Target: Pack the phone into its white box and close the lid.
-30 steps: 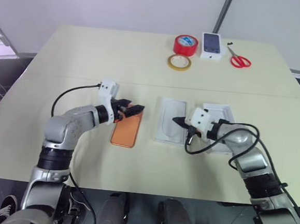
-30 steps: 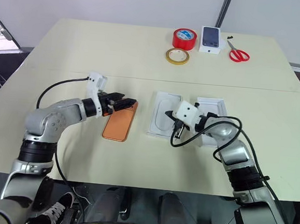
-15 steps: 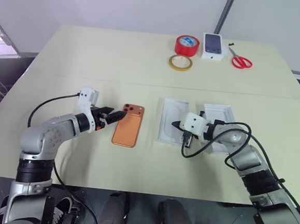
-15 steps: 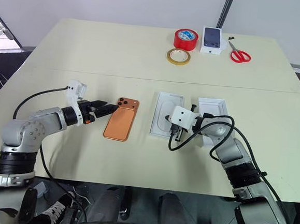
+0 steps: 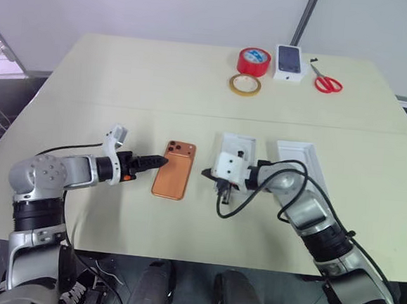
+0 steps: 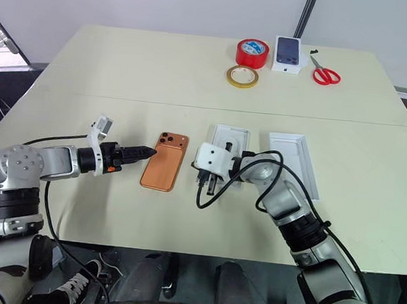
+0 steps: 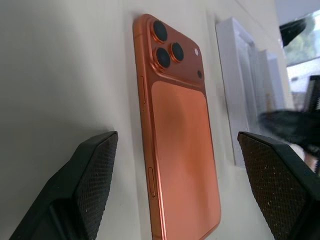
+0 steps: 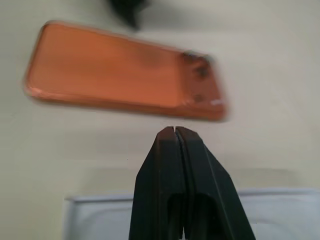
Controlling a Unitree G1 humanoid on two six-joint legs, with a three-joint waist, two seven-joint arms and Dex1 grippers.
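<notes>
Lying outside the white box (image 6: 230,140) – the phone (image 6: 165,161), face-down.

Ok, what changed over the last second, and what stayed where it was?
The left claw drew back off the orange-copper phone toward the robot's left, open and holding nothing. The right claw, shut, swung left across the shallow white tray box toward the phone. The phone, the tray and the plain white lid kept their places on the table.
</notes>
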